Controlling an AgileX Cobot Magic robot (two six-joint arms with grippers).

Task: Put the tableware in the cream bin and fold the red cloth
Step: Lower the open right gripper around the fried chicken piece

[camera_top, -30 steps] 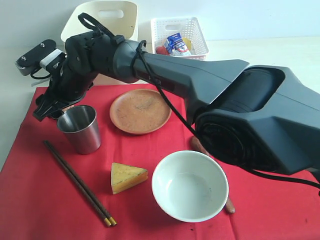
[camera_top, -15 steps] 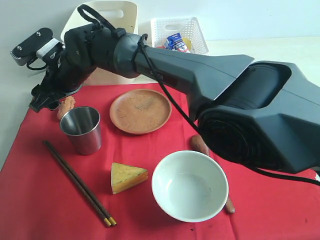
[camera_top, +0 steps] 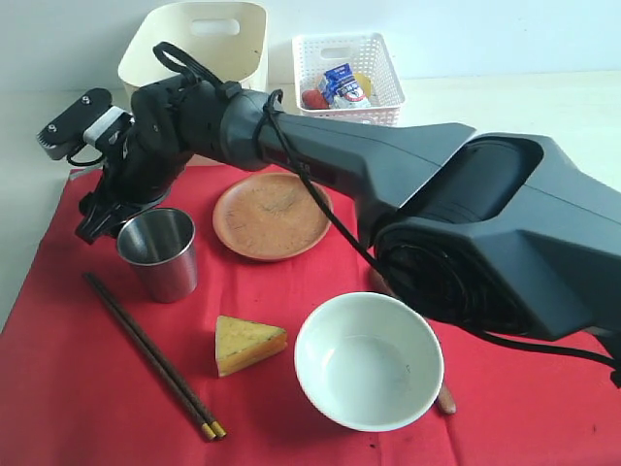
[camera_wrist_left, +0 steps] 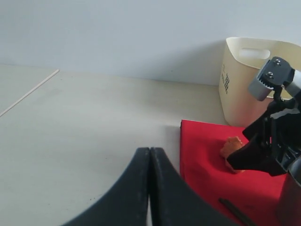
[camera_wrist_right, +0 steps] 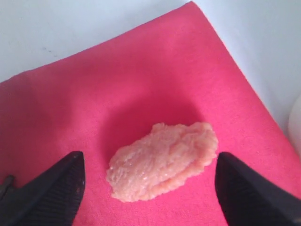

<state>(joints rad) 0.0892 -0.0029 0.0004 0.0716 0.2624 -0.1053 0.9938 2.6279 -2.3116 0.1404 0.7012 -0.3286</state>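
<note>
Two grippers were seen: right gripper (camera_wrist_right: 148, 165) spread around a lumpy pink food piece (camera_wrist_right: 165, 155), left gripper (camera_wrist_left: 150, 162) closed.

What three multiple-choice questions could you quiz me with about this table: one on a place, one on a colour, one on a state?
1. The cheese lies: A on the plate; B between chopsticks and bowl; C in the basket.
2. The cloth is: A red; B blue; C green.
3. The right tool is: A shut on the cup; B gripping the plate; C open over a pink morsel.

Answers: B, it sits on the cloth between those two; A, it is bright red in every view; C, its fingers stand wide apart, one on each side of the pink morsel.
</note>
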